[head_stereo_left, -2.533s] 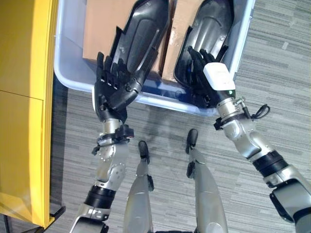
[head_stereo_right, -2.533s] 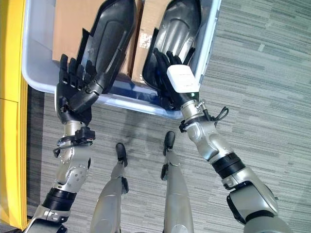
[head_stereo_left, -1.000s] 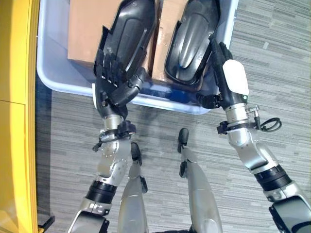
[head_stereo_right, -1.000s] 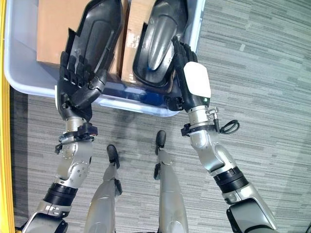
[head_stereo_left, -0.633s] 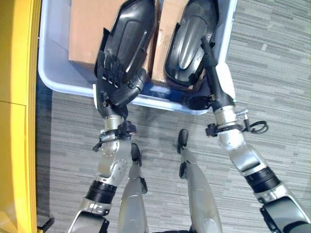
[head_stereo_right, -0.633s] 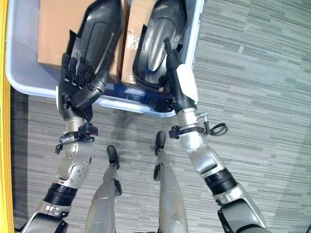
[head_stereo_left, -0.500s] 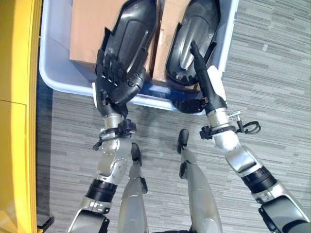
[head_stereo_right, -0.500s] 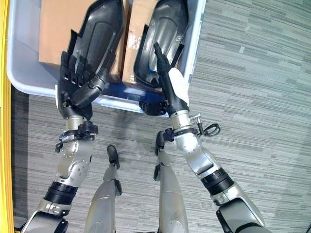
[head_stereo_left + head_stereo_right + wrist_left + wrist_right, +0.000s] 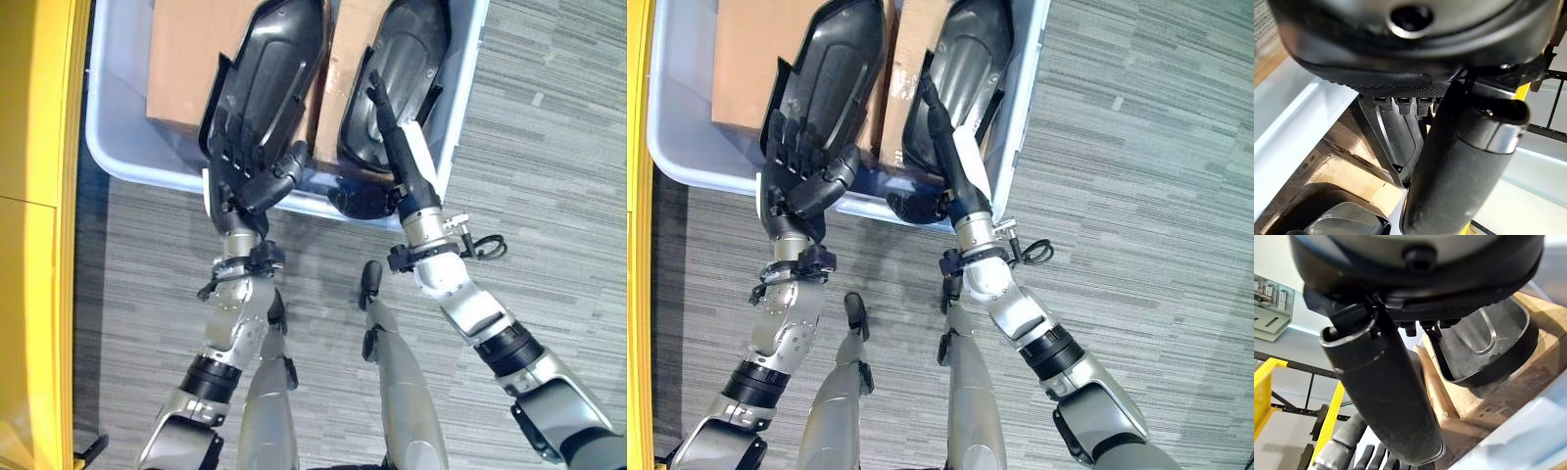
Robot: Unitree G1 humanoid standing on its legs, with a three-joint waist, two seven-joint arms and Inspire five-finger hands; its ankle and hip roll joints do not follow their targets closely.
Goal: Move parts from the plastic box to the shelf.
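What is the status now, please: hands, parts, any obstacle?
Left hand open over left black part. Right hand straight, held above right black part. Both parts in plastic box, on cardboard boxes. No obstacle seen.

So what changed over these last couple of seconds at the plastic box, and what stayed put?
The right hand turned from palm-down on the right black part to edge-on, fingers straight, and shifted toward that part's inner side. The left hand stayed open over the left black part. Both parts still lie on the cardboard boxes in the plastic box.
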